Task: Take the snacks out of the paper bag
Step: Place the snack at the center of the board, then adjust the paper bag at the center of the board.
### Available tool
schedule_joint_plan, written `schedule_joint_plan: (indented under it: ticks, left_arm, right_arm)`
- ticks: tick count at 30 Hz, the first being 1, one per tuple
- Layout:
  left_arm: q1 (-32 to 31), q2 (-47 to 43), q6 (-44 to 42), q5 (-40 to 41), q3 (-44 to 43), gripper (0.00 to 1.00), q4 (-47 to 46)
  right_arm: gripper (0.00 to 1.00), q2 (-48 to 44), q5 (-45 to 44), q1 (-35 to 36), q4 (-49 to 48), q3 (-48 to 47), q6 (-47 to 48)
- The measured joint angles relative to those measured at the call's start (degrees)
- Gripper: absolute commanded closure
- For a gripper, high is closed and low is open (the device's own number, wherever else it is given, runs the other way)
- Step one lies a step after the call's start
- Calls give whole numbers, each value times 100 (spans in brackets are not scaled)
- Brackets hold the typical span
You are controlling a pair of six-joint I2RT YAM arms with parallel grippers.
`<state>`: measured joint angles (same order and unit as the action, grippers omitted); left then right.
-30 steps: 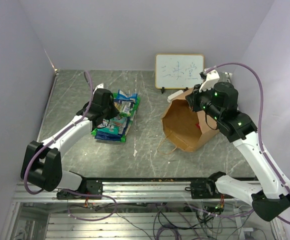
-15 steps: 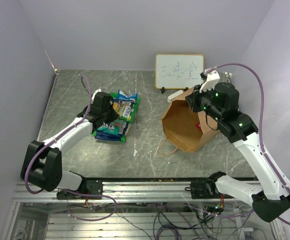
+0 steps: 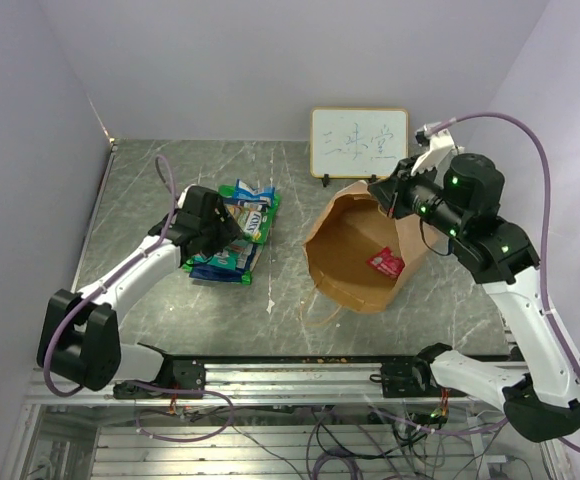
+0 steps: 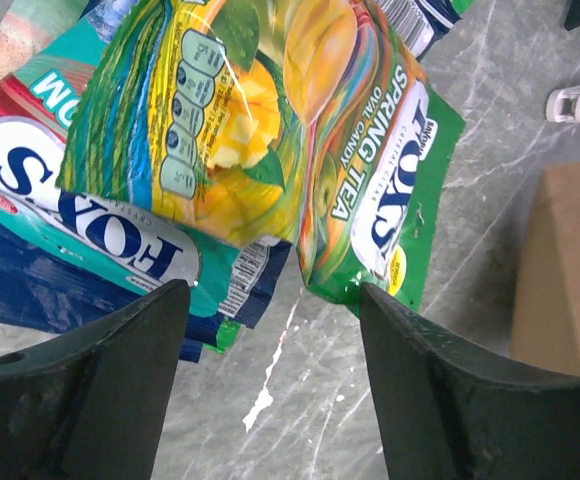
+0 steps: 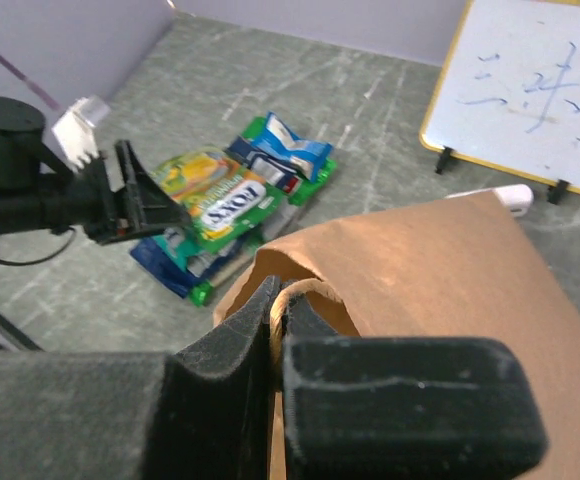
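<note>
At right: brown kraft paper bag (image 3: 345,235), upper edge clenched by right gripper (image 5: 275,300); small red glossy packet (image 3: 385,262) inside, released.

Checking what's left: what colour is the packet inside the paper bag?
The packet in the paper bag is red; top external view shows it best.

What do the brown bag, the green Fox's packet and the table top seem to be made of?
The paper bag: matte brown kraft paper, by its dull look and stiff creases.
The Fox's Spring Tea packet: glossy printed plastic film, probably; it shows bright highlights and wrinkles.
The table: grey stone-like surface with white veins; real marble or laminate, I cannot tell.
</note>
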<state>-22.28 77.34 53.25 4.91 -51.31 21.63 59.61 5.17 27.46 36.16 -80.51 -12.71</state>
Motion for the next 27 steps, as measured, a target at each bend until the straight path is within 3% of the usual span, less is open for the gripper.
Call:
schedule_joint_plan:
  ticks: [2, 11, 17, 21, 27]
  left_arm:
    - [13, -105, 15, -44, -63, 10, 138]
    - [72, -839, -120, -103, -549, 5, 839]
    - [76, -1283, -393, -92, -1091, 4, 1377]
    - [76, -1598, -509, -92, -1196, 4, 1707]
    - [76, -1987, -590, -114, -1346, 6, 2142]
  right_arm:
    - [98, 17, 160, 0, 42, -192, -162]
    - [98, 203, 284, 0, -50, -599, -649]
    - [98, 407, -750, 2, 37, -450, -492]
    - [98, 946, -1720, -2, 184, -463, -267]
    - [97, 1729, -2387, -155, 223, -732, 232]
